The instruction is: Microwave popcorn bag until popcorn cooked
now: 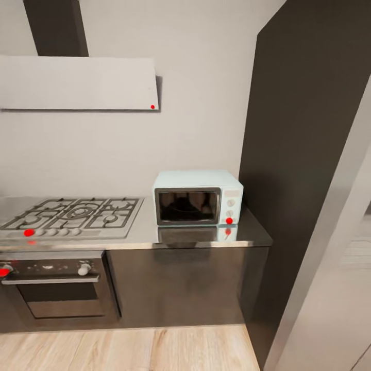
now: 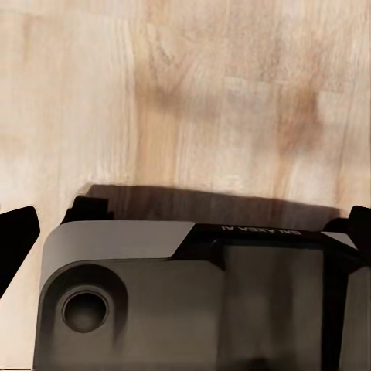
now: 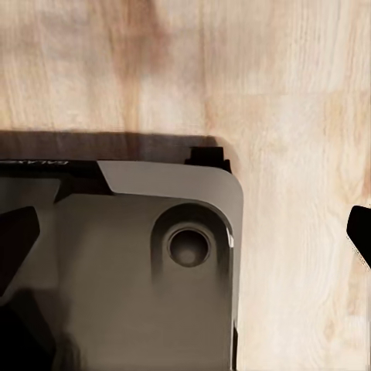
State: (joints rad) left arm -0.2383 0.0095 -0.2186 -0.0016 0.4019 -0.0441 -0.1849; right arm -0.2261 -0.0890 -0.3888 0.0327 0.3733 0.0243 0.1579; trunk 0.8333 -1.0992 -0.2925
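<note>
The pale mint-blue boxy microwave (image 1: 198, 198) with its dark glass door shut stands at the right end of the grey brushed-metal tabletop (image 1: 139, 234), its reflection lying on the metal in front of it. A red dot marks the bottom of its knob panel. The head view gives this kitchen scene; both wrist views look down instead on the robot's grey base (image 2: 201, 297) and pale wood-plank floor (image 3: 301, 93).

Left of the microwave sits a steel gas hob (image 1: 72, 216) with black grates, above a black built-in oven (image 1: 54, 286) with a steel handle. A grey extractor hood (image 1: 77, 82) hangs on the white wall; a tall dark cabinet (image 1: 304, 154) closes the right side.

Black fingertips (image 2: 15, 239) of each hand sit at the picture edges, wide apart, holding nothing.
</note>
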